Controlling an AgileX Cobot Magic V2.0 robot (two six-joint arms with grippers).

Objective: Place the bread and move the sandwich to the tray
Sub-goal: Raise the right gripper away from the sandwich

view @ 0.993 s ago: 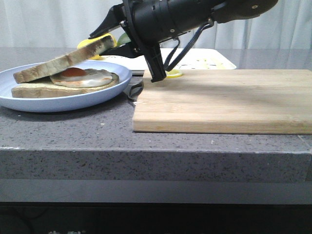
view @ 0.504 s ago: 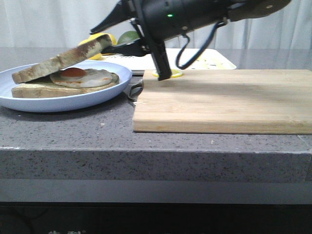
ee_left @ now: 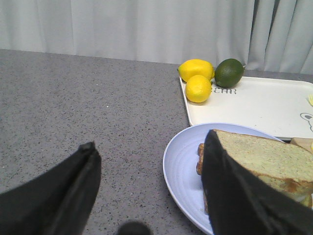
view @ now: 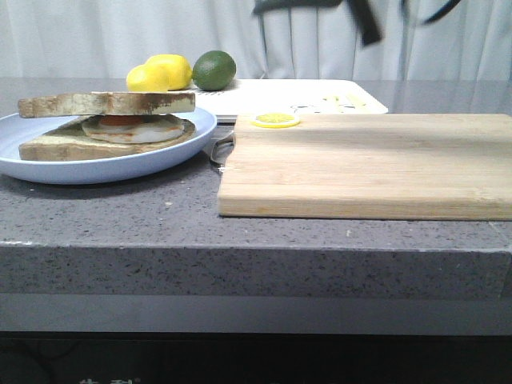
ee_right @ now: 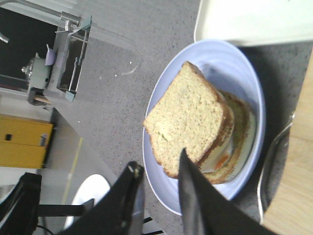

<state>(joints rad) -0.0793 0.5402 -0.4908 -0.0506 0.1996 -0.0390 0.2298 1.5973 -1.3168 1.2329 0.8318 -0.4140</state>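
Note:
The bread [view: 108,103] lies flat on top of the fried egg [view: 132,128], which rests on a lower slice on the light-blue plate [view: 96,166]. The white tray [view: 264,92] stands behind the cutting board. My right gripper [ee_right: 159,160] is open and empty above the plate's [ee_right: 244,83] near rim, apart from the bread [ee_right: 188,117]. Only dark parts of the right arm [view: 364,20] show at the top of the front view. My left gripper [ee_left: 150,139] is open and empty, one finger beside the plate [ee_left: 183,166] and bread [ee_left: 266,156].
A wooden cutting board [view: 376,164] with a lemon slice [view: 275,120] fills the right side. A metal utensil [view: 218,148] lies between plate and board. Two lemons [view: 158,74] and a lime [view: 214,70] sit by the tray's far left corner.
My right gripper has let go of the bread, which dropped from tilted to flat on the egg. The right arm has risen almost out of the front view.

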